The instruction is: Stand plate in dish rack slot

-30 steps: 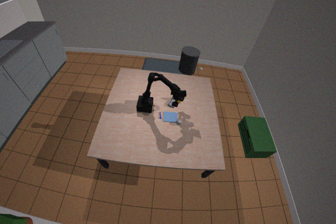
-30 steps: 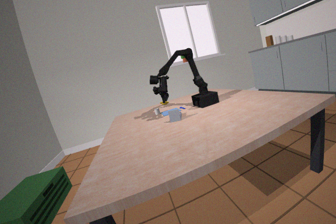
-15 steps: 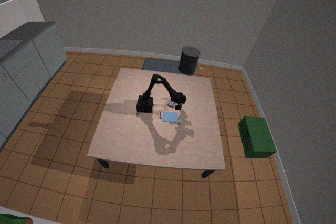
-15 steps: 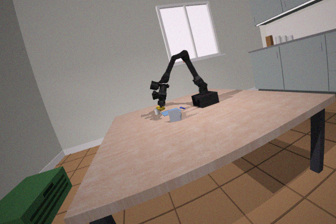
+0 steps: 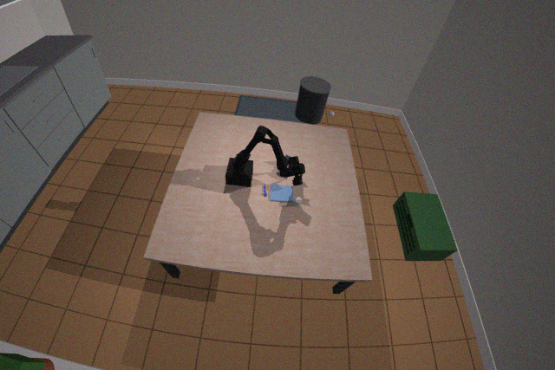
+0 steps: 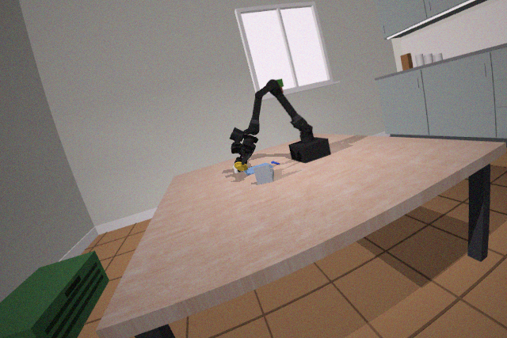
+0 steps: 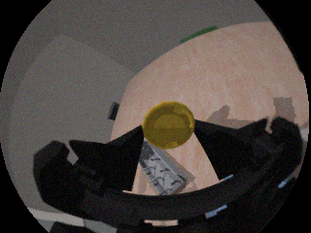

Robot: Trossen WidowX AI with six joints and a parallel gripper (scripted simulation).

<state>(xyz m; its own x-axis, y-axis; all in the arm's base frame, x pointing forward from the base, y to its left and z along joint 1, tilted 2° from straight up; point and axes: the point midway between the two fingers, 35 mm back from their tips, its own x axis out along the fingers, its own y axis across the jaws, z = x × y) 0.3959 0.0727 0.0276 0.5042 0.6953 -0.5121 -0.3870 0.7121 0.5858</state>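
Observation:
My gripper (image 5: 297, 181) (image 6: 242, 163) (image 7: 167, 124) is shut on a small yellow plate (image 6: 242, 167) (image 7: 167, 118), gripped at its rim between the two black fingers. It hangs low over the table (image 5: 251, 231) (image 6: 286, 219), to the right of the arm's base. The grey dish rack (image 7: 162, 171) lies on the table next to the plate in the wrist view. The plate is close beside the rack; I cannot tell if they touch. In the top view the rack is hidden behind the arm.
A light blue box (image 5: 281, 193) stands just in front of the gripper. A blue pen (image 5: 264, 191) (image 6: 275, 161) and a small white cup (image 5: 298, 199) lie beside it. The arm's base (image 5: 238, 172) (image 6: 309, 149) stands to the left.

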